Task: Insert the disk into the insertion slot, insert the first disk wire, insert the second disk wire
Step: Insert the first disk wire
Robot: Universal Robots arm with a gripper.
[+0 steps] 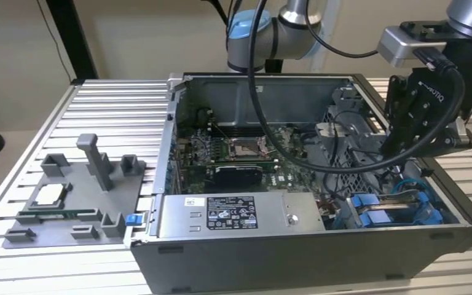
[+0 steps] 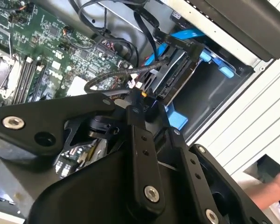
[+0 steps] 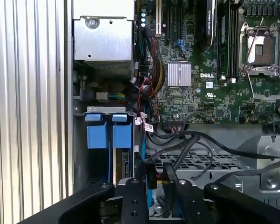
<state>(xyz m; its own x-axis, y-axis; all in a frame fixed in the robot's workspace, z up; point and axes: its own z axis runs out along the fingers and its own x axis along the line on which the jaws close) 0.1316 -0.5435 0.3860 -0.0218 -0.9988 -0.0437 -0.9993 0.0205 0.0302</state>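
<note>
The disk [image 2: 179,70], silver-grey in a bright blue frame, lies in the insertion slot [image 1: 383,212] at the case's corner on the exterior view's right. Its edge [image 3: 124,163] shows below the slot's two blue tabs [image 3: 102,135]. My gripper [image 1: 390,150] hangs inside the case just above that corner. In both wrist views a small black wire connector [image 2: 141,99] with an orange spot sits between the fingertips, close to the disk's end, and the gripper [image 2: 141,106] looks shut on it. Black wires [image 2: 112,81] loop from there toward the board.
A silver power-supply box [image 1: 228,215] fills the case's front. The green motherboard [image 1: 244,150] lies behind it, a perforated grey cage [image 3: 200,161] beside the slot. A grey fixture plate [image 1: 72,196] sits on the ribbed table, exterior view's left. A person's hand [image 2: 276,186] is outside the case.
</note>
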